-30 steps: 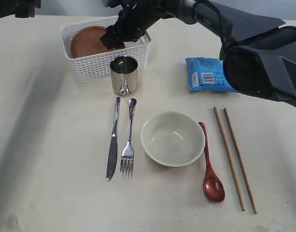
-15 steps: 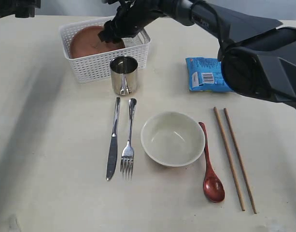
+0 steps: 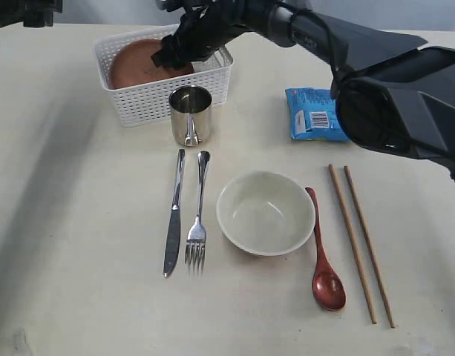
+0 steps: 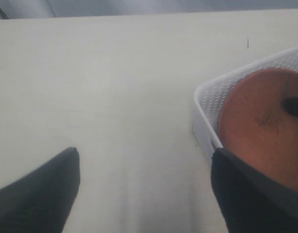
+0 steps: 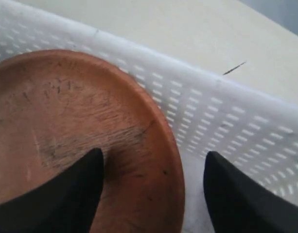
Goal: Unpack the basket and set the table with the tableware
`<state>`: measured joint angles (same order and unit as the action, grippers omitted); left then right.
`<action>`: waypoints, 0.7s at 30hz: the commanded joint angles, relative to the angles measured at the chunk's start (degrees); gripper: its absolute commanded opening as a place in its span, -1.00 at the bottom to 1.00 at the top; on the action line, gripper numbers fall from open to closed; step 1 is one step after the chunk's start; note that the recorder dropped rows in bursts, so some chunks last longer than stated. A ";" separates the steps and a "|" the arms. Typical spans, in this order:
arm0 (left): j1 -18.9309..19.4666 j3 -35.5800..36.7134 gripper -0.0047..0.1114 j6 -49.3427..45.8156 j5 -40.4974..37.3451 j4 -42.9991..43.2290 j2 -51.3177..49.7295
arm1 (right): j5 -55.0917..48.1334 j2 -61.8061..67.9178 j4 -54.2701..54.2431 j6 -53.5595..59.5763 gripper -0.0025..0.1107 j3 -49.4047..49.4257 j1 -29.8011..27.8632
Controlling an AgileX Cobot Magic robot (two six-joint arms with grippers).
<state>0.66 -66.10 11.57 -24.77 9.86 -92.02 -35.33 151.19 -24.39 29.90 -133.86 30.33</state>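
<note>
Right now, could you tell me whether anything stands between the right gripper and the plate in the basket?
Nothing visible does: the open right gripper is at the plate inside the basket, its fingers either side of the plate's rim.

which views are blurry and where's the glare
Exterior view: sharp, bright glints on the steel cup, soft shadow across the table at left. Left wrist view: hazy throughout. Right wrist view: plate scratches crisp, near dark fingers blurred.
</note>
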 commanded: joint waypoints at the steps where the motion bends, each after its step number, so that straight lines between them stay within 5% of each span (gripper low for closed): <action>1: 0.14 0.34 0.29 -0.13 0.29 -0.24 -0.25 | 0.34 -0.03 -0.16 1.20 0.05 -0.07 0.18; 5: 0.14 0.34 0.29 -0.13 0.45 -0.24 -0.25 | 0.23 -0.03 -0.16 1.19 -0.07 -0.07 0.44; 15: 0.14 0.34 0.29 -0.13 0.63 -0.24 -0.25 | 0.23 -0.14 -0.16 1.35 -0.94 -0.07 0.59; 21: 0.14 0.34 0.29 -0.13 0.87 -0.24 -0.25 | -0.01 -1.96 -0.16 1.35 -0.96 -0.07 0.59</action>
<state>0.66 -66.10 11.57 -24.65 9.86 -92.02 -34.82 150.73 -24.76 30.77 -133.86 30.70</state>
